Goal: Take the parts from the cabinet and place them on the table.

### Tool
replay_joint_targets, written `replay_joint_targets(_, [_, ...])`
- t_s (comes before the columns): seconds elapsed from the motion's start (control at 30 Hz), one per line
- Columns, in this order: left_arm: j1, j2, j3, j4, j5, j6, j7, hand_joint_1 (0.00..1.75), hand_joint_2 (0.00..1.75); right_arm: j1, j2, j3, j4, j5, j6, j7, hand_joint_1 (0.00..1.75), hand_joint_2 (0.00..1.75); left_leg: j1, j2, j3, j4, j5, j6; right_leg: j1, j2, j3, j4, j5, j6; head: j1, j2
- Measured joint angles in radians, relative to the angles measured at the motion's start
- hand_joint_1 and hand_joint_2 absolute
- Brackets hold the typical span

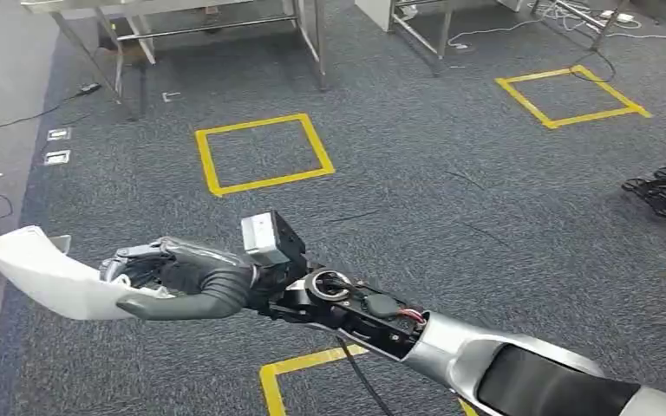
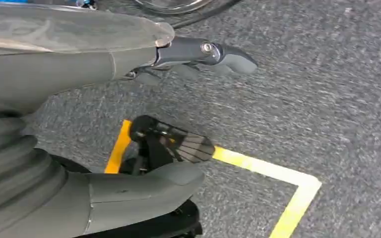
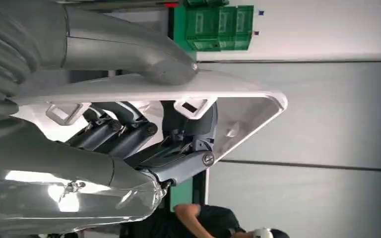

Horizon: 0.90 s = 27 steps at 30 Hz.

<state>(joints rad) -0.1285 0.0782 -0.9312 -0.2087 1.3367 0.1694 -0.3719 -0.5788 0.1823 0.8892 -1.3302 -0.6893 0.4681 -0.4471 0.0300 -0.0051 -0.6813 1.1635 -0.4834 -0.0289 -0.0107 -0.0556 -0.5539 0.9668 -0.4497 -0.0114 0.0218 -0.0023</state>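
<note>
Right hand (image 1: pixel 178 277) stretched out across the head view, thumb below and darker fingers above, gripping a white part (image 1: pixel 48 273). Seen from the right wrist (image 3: pixel 144 134), fingers curled into the part's (image 3: pixel 243 111) hollow side, thumb pressed on its outer face. Part: white moulded shell, smooth and curved outside, thin rimmed edge, small rectangular tabs inside, one end tapering to a blunt point. Held up off the grey carpet (image 1: pixel 416 199), well apart from the metal table legs (image 1: pixel 312 43) at the far end. Left hand (image 2: pixel 129 79) hanging over the carpet and yellow tape (image 2: pixel 278 173), fingers apart, holding nothing. Green crates (image 3: pixel 218 27) stacked beyond; contents not discernible.
</note>
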Motion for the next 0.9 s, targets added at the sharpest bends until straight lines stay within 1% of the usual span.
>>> replay_joint_targets(0.03, [-0.001, 0.001, 0.000, 0.000, 0.000, 0.000, 0.000, 0.00, 1.75, -0.001, 0.000, 0.000, 0.000, 0.000, 0.001, -0.002, 1.75, 1.75, -0.005, 0.014, 0.051, -0.102, 0.047, 0.009, 0.001, -0.009, 0.004, 0.000, -0.002, 0.002, 0.000, 0.000])
replay_joint_targets(0.07, [-0.003, 0.001, 0.000, 0.000, 0.000, 0.000, 0.000, 0.00, 1.75, -0.002, 0.000, 0.000, 0.000, 0.000, 0.002, -0.004, 1.75, 1.75, -0.015, 0.060, 0.094, -0.186, 0.074, 0.021, 0.002, -0.016, 0.008, 0.000, -0.005, 0.005, 0.000, 0.000])
replay_joint_targets(0.1, [-0.006, 0.002, 0.000, 0.000, 0.000, 0.000, 0.000, 0.00, 1.75, -0.002, 0.000, 0.000, 0.000, 0.000, 0.003, -0.005, 1.75, 1.75, -0.025, 0.085, 0.101, -0.207, 0.064, 0.023, 0.008, -0.019, 0.008, 0.001, -0.008, 0.009, 0.000, 0.000])
replay_joint_targets(0.13, [-0.009, 0.002, 0.000, 0.000, 0.000, 0.000, 0.000, 0.00, 1.75, -0.003, 0.000, -0.001, 0.000, 0.000, 0.003, -0.006, 1.75, 1.75, -0.029, 0.079, 0.101, -0.210, 0.066, 0.023, 0.012, -0.022, 0.008, 0.003, -0.010, 0.013, -0.002, 0.000])
replay_joint_targets(0.17, [-0.010, 0.002, 0.000, 0.000, 0.000, 0.000, 0.000, 0.00, 1.75, -0.003, 0.000, -0.001, 0.000, 0.000, 0.003, -0.006, 1.75, 1.75, -0.028, 0.068, 0.099, -0.209, 0.067, 0.024, 0.011, -0.027, 0.008, 0.000, -0.010, 0.015, 0.003, 0.000])
replay_joint_targets(0.2, [-0.010, 0.001, 0.000, 0.000, 0.000, 0.000, 0.000, 0.00, 1.75, -0.002, 0.000, 0.000, 0.000, 0.000, 0.004, -0.007, 1.75, 1.75, -0.029, 0.057, 0.096, -0.208, 0.066, 0.025, 0.011, -0.037, 0.011, 0.000, -0.012, 0.018, 0.005, 0.000])
replay_joint_targets(0.23, [-0.008, 0.002, 0.000, 0.000, 0.000, -0.001, 0.001, 0.00, 1.75, -0.003, 0.000, 0.000, 0.000, 0.000, 0.006, -0.008, 1.75, 1.75, -0.030, 0.045, 0.095, -0.208, 0.065, 0.027, 0.011, -0.048, 0.016, -0.004, -0.014, 0.022, 0.005, 0.000])
replay_joint_targets(0.27, [-0.007, 0.002, 0.000, 0.000, 0.000, -0.001, 0.003, 0.00, 1.75, -0.003, 0.000, 0.000, 0.000, 0.000, 0.008, -0.008, 1.75, 1.75, -0.024, 0.033, 0.100, -0.217, 0.068, 0.034, 0.012, -0.057, 0.023, -0.004, -0.019, 0.029, 0.005, 0.000])
replay_joint_targets(0.3, [-0.004, 0.000, 0.000, 0.000, 0.001, -0.001, 0.003, 0.00, 1.75, -0.003, 0.000, -0.001, 0.000, 0.000, 0.010, -0.009, 1.75, 1.75, -0.019, 0.025, 0.106, -0.221, 0.071, 0.037, 0.005, -0.024, 0.021, 0.010, -0.033, 0.036, 0.006, 0.000])
replay_joint_targets(0.33, [-0.005, 0.000, 0.000, 0.000, 0.002, -0.001, 0.003, 0.00, 1.75, -0.006, 0.000, -0.001, 0.000, 0.000, 0.011, -0.011, 1.75, 1.75, -0.018, 0.014, 0.106, -0.220, 0.071, 0.041, 0.004, 0.015, -0.002, 0.063, -0.068, 0.039, 0.008, 0.000])
replay_joint_targets(0.37, [-0.008, 0.000, 0.000, 0.000, 0.002, -0.001, 0.003, 0.00, 1.75, -0.006, 0.000, -0.001, 0.000, 0.000, 0.013, -0.013, 1.75, 1.75, -0.018, 0.006, 0.106, -0.220, 0.072, 0.045, 0.004, 0.035, -0.039, 0.142, -0.110, 0.040, 0.016, 0.000])
replay_joint_targets(0.4, [-0.009, 0.000, 0.000, 0.000, 0.002, -0.001, 0.003, 0.00, 1.75, -0.005, 0.000, -0.001, 0.002, 0.000, 0.014, -0.013, 1.75, 1.75, -0.019, -0.005, 0.105, -0.220, 0.072, 0.046, 0.004, 0.044, -0.079, 0.225, -0.145, 0.042, 0.021, 0.000])
replay_joint_targets(0.43, [-0.009, 0.000, 0.000, 0.000, 0.002, -0.001, 0.003, 0.00, 1.75, -0.002, -0.001, -0.001, 0.005, 0.000, 0.014, -0.013, 1.75, 1.75, -0.020, -0.018, 0.105, -0.219, 0.071, 0.048, 0.004, 0.050, -0.122, 0.312, -0.174, 0.043, 0.024, 0.000])
replay_joint_targets(0.47, [-0.008, 0.000, 0.000, 0.000, 0.002, -0.001, 0.003, 0.00, 1.75, -0.001, -0.001, -0.001, 0.006, 0.000, 0.015, -0.014, 1.75, 1.75, -0.021, -0.023, 0.106, -0.219, 0.069, 0.049, 0.004, 0.051, -0.143, 0.348, -0.174, 0.042, 0.026, 0.000])
replay_joint_targets(0.5, [-0.006, 0.000, 0.000, 0.000, 0.003, -0.001, 0.003, 0.00, 1.75, -0.001, -0.001, -0.001, 0.008, 0.000, 0.018, -0.013, 1.75, 1.75, -0.021, -0.034, 0.108, -0.218, 0.069, 0.049, 0.004, 0.052, -0.141, 0.329, -0.148, 0.040, 0.029, 0.000])
replay_joint_targets(0.53, [-0.005, 0.000, 0.000, 0.000, 0.003, -0.001, 0.003, 0.00, 1.75, -0.002, -0.001, -0.001, 0.008, -0.002, 0.022, -0.012, 1.75, 1.75, -0.021, -0.043, 0.110, -0.217, 0.068, 0.049, 0.004, 0.053, -0.116, 0.261, -0.100, 0.037, 0.033, 0.000])
replay_joint_targets(0.57, [-0.004, -0.001, 0.000, 0.000, 0.004, -0.001, 0.003, 0.00, 1.75, -0.003, -0.001, -0.001, 0.008, -0.004, 0.027, -0.009, 1.75, 1.75, -0.020, -0.052, 0.114, -0.215, 0.065, 0.047, 0.003, 0.054, -0.072, 0.162, -0.042, 0.033, 0.038, 0.000])
replay_joint_targets(0.6, [-0.004, -0.002, 0.000, 0.000, 0.004, -0.001, 0.003, 0.00, 1.75, -0.005, -0.001, 0.000, 0.008, -0.005, 0.034, -0.007, 1.75, 1.75, -0.020, -0.057, 0.116, -0.213, 0.061, 0.042, 0.003, 0.062, -0.030, 0.063, 0.008, 0.029, 0.042, 0.000])
replay_joint_targets(0.63, [-0.004, -0.001, 0.000, 0.000, 0.004, -0.001, 0.003, 0.00, 1.75, -0.007, -0.001, 0.000, 0.009, -0.004, 0.040, -0.006, 1.75, 1.75, -0.022, -0.058, 0.114, -0.212, 0.059, 0.040, 0.003, 0.074, -0.012, 0.027, 0.000, 0.024, 0.041, 0.000])
replay_joint_targets(0.67, [-0.005, -0.001, 0.000, 0.000, 0.005, -0.001, 0.002, 0.00, 1.75, -0.009, -0.001, 0.000, 0.008, -0.002, 0.042, -0.005, 1.75, 1.75, -0.028, -0.063, 0.108, -0.203, 0.058, 0.035, 0.003, 0.074, -0.010, 0.007, 0.004, 0.023, 0.039, 0.000])
replay_joint_targets(0.7, [-0.003, -0.001, 0.000, 0.000, 0.005, -0.001, 0.002, 0.00, 1.75, -0.008, -0.001, 0.002, 0.008, 0.000, 0.042, -0.003, 1.75, 1.75, -0.022, -0.063, 0.106, -0.206, 0.060, 0.030, 0.006, 0.074, -0.012, 0.011, 0.004, 0.021, 0.034, 0.000])
replay_joint_targets(0.73, [-0.001, 0.002, 0.000, 0.000, 0.005, 0.000, 0.002, 0.00, 1.75, -0.008, -0.001, 0.002, 0.009, 0.000, 0.042, -0.003, 1.75, 1.75, -0.026, -0.062, 0.105, -0.201, 0.057, 0.040, 0.006, 0.075, -0.011, 0.007, 0.006, 0.023, 0.031, 0.000])
replay_joint_targets(0.83, [0.000, 0.000, 0.000, 0.000, 0.008, 0.001, 0.002, 0.00, 1.75, -0.009, -0.001, 0.002, 0.008, 0.002, 0.045, -0.001, 1.75, 1.75, -0.024, -0.060, 0.110, -0.209, 0.057, 0.039, 0.008, 0.078, -0.011, 0.006, 0.005, 0.022, 0.022, 0.000])
replay_joint_targets(0.9, [0.000, 0.000, 0.000, 0.000, 0.009, 0.002, 0.002, 0.00, 1.75, -0.009, -0.001, 0.002, 0.008, 0.007, 0.047, 0.001, 1.75, 1.75, -0.024, -0.059, 0.112, -0.214, 0.059, 0.036, 0.009, 0.078, -0.011, 0.006, 0.005, 0.016, 0.019, 0.000])
